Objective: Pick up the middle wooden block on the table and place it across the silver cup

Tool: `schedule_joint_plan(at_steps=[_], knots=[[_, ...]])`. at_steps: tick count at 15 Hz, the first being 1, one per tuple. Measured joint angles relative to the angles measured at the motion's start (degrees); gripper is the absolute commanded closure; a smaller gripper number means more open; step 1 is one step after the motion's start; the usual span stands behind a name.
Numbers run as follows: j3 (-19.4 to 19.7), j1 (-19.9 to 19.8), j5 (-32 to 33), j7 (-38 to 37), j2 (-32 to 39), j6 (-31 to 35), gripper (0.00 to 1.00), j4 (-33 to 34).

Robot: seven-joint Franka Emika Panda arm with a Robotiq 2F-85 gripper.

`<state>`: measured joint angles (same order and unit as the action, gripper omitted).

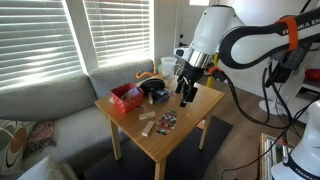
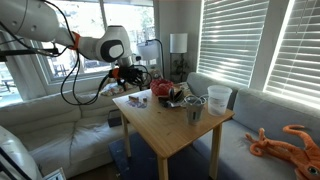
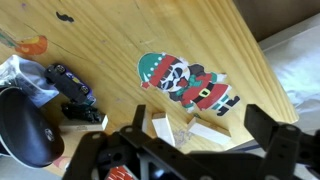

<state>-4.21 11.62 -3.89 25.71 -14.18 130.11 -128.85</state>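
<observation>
Two light-tan wooden blocks (image 3: 163, 130) (image 3: 208, 133) lie side by side on the table (image 3: 230, 40), just below a flat Santa-patterned packet (image 3: 185, 82). I cannot tell which is the middle wooden block. My gripper (image 3: 200, 140) hovers over them, open and empty, with a finger on either side of the pair. In an exterior view the gripper (image 1: 186, 98) hangs above the table (image 1: 200, 105), and the blocks (image 1: 148, 125) lie near the front edge. The silver cup (image 2: 195, 112) stands by the white jug (image 2: 219, 98), far from the gripper (image 2: 129, 78).
A red basket (image 1: 125, 97) and dark objects (image 1: 155, 90) fill the table's back part. A black toy car (image 3: 70, 85) and a black rounded object (image 3: 25, 125) lie near the blocks. A grey sofa (image 1: 45, 110) runs behind the table.
</observation>
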Motion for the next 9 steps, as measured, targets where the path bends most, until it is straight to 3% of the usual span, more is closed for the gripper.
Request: schedule_joint_plan(at_steps=[9], knots=[[0.01, -0.01, -0.63, 0.87, 0.27, 0.22, 0.00, 0.00]])
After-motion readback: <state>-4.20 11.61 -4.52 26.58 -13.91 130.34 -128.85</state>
